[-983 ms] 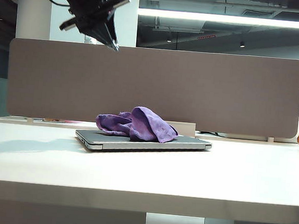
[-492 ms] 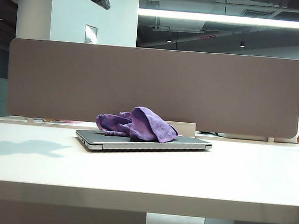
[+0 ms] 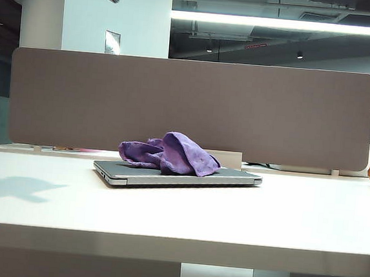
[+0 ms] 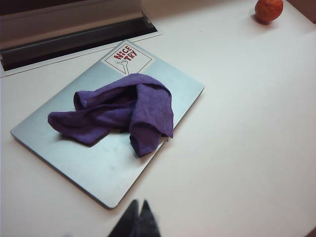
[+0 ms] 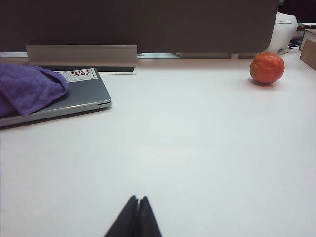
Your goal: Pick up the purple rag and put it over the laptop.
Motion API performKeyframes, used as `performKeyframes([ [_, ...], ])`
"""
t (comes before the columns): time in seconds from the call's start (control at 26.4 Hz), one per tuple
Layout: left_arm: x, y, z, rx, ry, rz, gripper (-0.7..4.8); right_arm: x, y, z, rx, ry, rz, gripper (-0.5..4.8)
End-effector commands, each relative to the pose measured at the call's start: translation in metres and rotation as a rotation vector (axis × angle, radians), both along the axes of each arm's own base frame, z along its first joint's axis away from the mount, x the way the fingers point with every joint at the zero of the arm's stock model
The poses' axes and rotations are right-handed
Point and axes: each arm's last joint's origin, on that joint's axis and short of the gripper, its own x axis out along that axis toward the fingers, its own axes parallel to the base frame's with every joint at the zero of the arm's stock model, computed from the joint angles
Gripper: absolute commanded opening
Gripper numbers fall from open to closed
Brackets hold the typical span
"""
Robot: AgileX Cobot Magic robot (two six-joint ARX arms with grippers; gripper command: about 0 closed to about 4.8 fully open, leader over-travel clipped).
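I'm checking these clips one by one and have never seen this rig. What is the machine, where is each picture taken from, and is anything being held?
It is a robot with two arms, each ending in a two-finger gripper. One picture comes from a fixed camera facing the table; the other two come from cameras on the wrists. On the table lies a closed laptop with a crumpled purple rag on its lid, covering only part of it, and an orange ball off to the side. The left gripper hangs above the table near the laptop; the right gripper sits low over bare table. Both are shut and hold nothing.
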Motion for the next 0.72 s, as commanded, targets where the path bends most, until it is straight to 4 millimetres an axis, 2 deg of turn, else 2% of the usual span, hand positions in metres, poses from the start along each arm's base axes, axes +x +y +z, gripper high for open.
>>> performKeyframes([
  [0.04,-0.022,0.007,0.006,-0.012,-0.056,-0.003,-0.06,0.000,0.000,0.001,-0.004,-0.016,-0.004,0.22],
  [0.26,-0.064,0.024,0.007,-0.006,-0.129,0.052,-0.06,0.000,0.000,0.000,-0.004,-0.005,-0.004,0.22],
  [0.34,-0.071,0.027,0.004,0.002,-0.140,0.074,-0.06,0.000,0.000,0.000,-0.004,-0.005,-0.004,0.22],
  [0.72,-0.109,0.041,-0.038,-0.032,-0.175,0.113,-0.06,0.000,0.000,0.000,-0.004,-0.005,-0.004,0.22],
])
